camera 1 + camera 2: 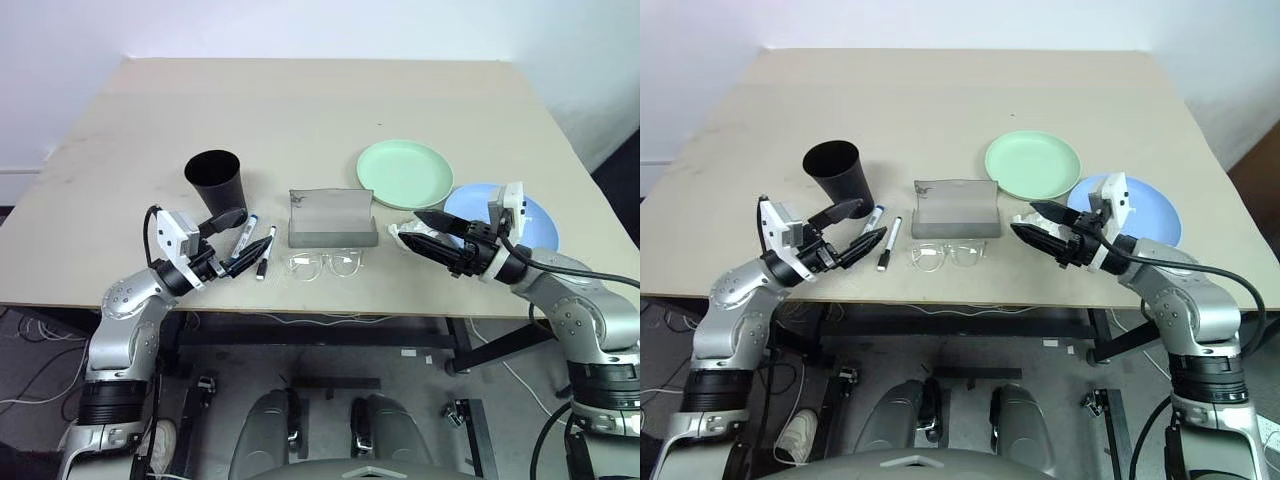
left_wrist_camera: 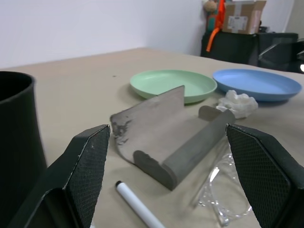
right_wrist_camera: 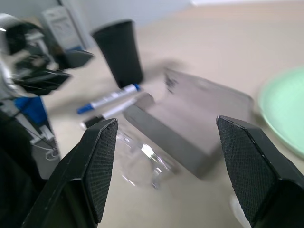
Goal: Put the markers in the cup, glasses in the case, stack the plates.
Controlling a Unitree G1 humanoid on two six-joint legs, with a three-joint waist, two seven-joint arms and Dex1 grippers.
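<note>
Looking along wide-spread fingers, the left gripper faced boxes beyond the beige table. From left: cup, markers, open case behind glasses, plates; the right gripper also gaped, empty.

- We see the table with the black cup upright at its left.
- Our left gripper hangs open over the two markers.
- The grey case stands open; the glasses lie just before it.
- Our right gripper is open beside the blue plate; the green plate touches it.
</note>
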